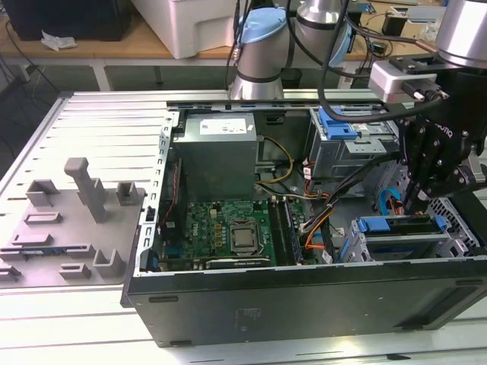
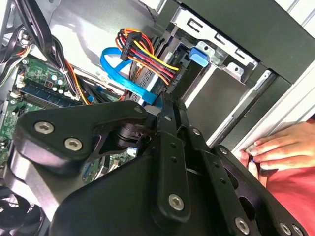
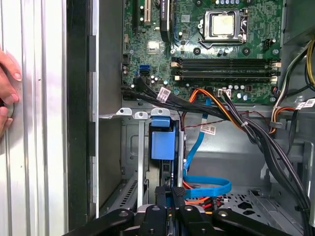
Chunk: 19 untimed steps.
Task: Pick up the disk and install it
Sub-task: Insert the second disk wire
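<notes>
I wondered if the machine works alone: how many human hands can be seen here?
2: two hands are together over the ribbed metal table just outside the computer case, seen in both wrist views.

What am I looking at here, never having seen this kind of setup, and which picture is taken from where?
This is a robot arm ending in a black hand. The exterior view comes from a camera off the arm; both wrist views come from cameras riding near the hand. On the metal table lies an open computer case, showing its motherboard and grey power supply. The hand hangs close over the disk, which sits with its blue carrier in the drive cage at the exterior view's right. I cannot tell whether the hand grips it. A person's fingers are over the table beside the case.
</notes>
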{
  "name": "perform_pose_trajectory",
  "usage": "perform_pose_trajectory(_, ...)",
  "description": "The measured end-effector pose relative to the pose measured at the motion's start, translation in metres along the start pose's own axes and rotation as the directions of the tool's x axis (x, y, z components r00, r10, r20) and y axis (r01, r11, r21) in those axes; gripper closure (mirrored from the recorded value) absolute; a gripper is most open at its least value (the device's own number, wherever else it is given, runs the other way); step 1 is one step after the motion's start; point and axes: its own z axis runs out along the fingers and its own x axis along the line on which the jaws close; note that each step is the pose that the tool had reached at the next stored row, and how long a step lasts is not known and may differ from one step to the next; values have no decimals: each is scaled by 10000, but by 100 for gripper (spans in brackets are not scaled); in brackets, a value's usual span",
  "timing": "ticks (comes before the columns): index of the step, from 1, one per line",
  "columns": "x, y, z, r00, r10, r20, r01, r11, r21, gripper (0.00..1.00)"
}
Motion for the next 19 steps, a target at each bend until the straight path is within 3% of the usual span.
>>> perform_pose_trajectory(2,0,4,5,10000,1,9,-1,10000,1,84)
perform_pose_trajectory(11,25,8,10,9998,10,180,-10,10000,9,84)
perform_pose_trajectory(14,48,9,13,9997,14,245,-15,10000,12,84)
perform_pose_trajectory(16,66,9,17,9995,18,329,-18,10000,16,84)
perform_pose_trajectory(19,67,9,18,9994,19,349,-20,10000,19,84)
